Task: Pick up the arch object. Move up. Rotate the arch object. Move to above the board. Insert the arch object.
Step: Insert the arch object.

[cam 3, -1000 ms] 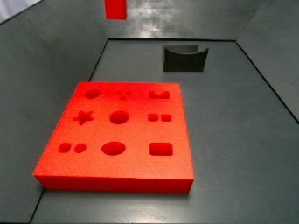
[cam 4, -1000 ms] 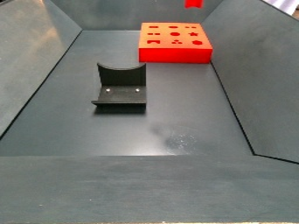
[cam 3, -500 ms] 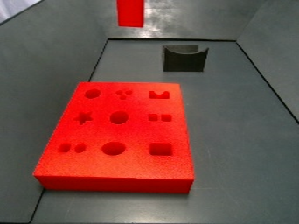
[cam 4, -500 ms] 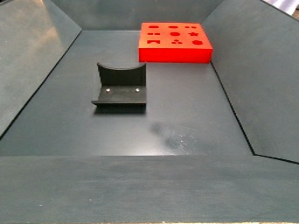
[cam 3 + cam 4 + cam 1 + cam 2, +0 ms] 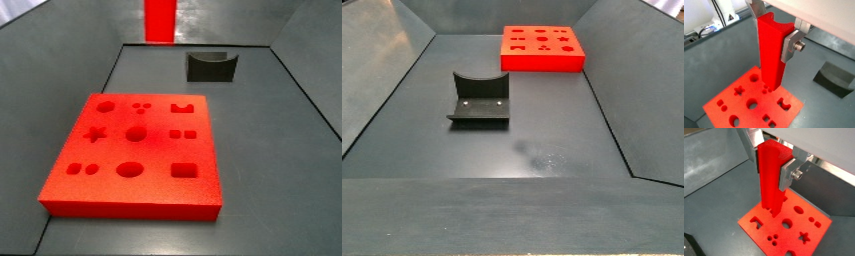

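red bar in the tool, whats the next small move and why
Probably a slow straight descent. In both wrist views the tool is shut on the red bar, which hangs upright above the red board, its lower end over the recesses but not yet in one. In a side view the bar is high above the board, so a small sideways trim toward the notched recess may come first.

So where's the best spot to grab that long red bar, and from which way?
Near its top end, as the gripper does now: a finger on each flat long side of the arch object, coming from above. That probably leaves its lower end free to go into the board.
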Controlling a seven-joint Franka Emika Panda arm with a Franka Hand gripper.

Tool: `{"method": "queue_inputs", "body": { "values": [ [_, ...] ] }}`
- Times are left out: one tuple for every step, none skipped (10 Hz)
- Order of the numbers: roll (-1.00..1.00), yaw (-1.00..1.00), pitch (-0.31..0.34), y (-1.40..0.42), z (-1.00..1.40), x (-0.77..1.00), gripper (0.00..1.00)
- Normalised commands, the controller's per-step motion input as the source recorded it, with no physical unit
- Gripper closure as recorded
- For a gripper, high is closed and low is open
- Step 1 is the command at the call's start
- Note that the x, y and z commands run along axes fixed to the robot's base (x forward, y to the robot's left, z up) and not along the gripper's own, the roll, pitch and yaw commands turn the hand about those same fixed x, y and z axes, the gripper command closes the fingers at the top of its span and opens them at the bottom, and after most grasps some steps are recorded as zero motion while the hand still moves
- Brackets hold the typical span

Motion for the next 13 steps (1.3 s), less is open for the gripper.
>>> {"method": "queue_inputs", "body": {
  "values": [
    [-0.01, 0.04, 0.0, 0.38, -0.81, 0.23, 1.0],
    [-0.01, 0.0, 0.0, 0.36, -0.85, 0.37, 1.0],
    [-0.06, 0.0, 0.0, 0.31, -0.81, 0.47, 1.0],
    [0.0, 0.0, 0.0, 0.14, -0.78, 0.47, 1.0],
    [0.15, -0.01, 0.02, 0.0, -0.68, 0.33, 1.0],
    [0.23, -0.05, 0.0, -0.09, -0.69, 0.23, 1.0],
    [0.29, 0.0, 0.0, -0.13, -0.64, 0.13, 1.0],
    [0.24, -0.01, 0.0, -0.06, -0.48, 0.05, 1.0],
    [0.06, 0.0, -0.019, 0.0, -0.24, 0.0, 1.0],
    [0.02, 0.0, -0.041, 0.0, -0.17, -0.04, 1.0],
    [0.02, 0.0, -0.051, -0.05, -0.22, 0.0, 1.0],
    [0.04, 0.0, -0.081, -0.14, -0.22, -0.01, 1.0],
    [0.08, 0.01, -0.081, -0.24, -0.19, -0.09, 1.0]
  ]
}}
